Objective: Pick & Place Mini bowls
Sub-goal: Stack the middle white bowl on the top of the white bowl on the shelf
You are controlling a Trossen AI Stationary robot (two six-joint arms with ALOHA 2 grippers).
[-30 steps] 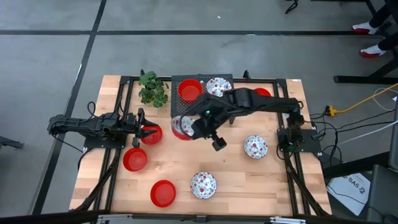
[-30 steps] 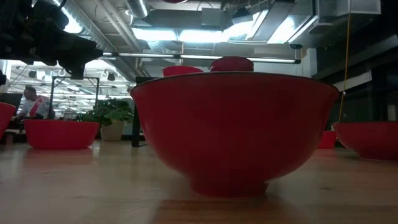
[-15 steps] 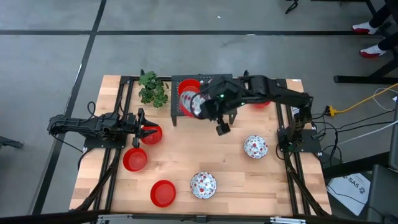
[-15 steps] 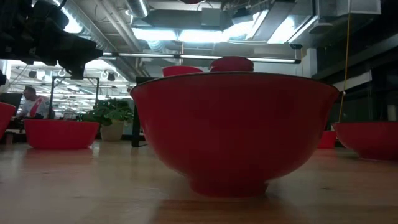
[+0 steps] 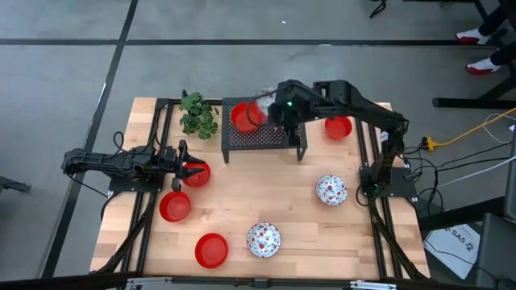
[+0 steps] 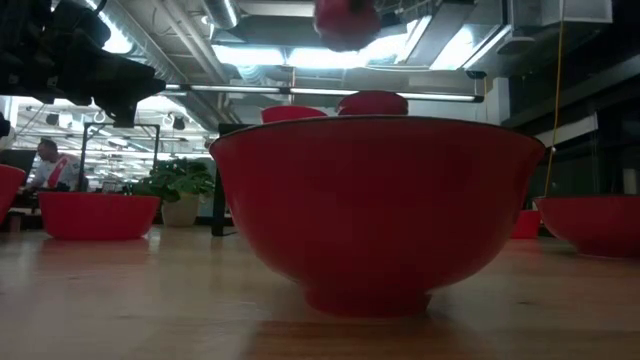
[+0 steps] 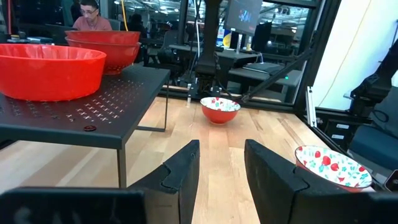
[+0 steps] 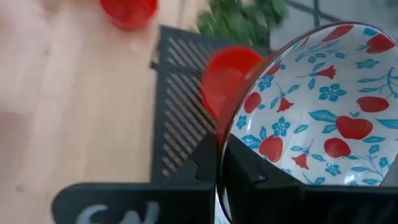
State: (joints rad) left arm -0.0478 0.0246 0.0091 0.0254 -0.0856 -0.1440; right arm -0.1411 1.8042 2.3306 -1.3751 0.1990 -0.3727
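My right gripper (image 5: 272, 111) is shut on a mini bowl (image 8: 311, 106), white with red floral speckles inside and red outside. It hangs over the black perforated rack (image 5: 262, 135) at the table's far middle. In the low view the held bowl (image 6: 347, 20) is a blur high up. A red bowl (image 5: 244, 118) rests by its base on the rack. My left gripper (image 7: 222, 168) waits open at the table's left, beside a red bowl (image 5: 197, 174). Other bowls stand on the table: red ones (image 5: 174, 206) (image 5: 211, 250) (image 5: 339, 126), floral ones (image 5: 264, 239) (image 5: 331, 189). My right gripper pinches the floral bowl's rim (image 8: 219, 146), one finger inside the bowl and one outside against the red wall. The bowl is lifted clear above the rack and tipped onto its side, with its opening facing the wrist camera.
A green leafy plant (image 5: 197, 114) stands at the rack's left end. In the low view a large red bowl (image 6: 375, 200) fills the foreground. Bare wood shows at the table's centre (image 5: 258, 181). A person sits in the room beyond the table (image 7: 90, 15).
My right gripper has carried the floral bowl from the table's centre toward the far edge and up over the rack, turning as it went. The bowl has tipped onto its side. My left arm has kept still.
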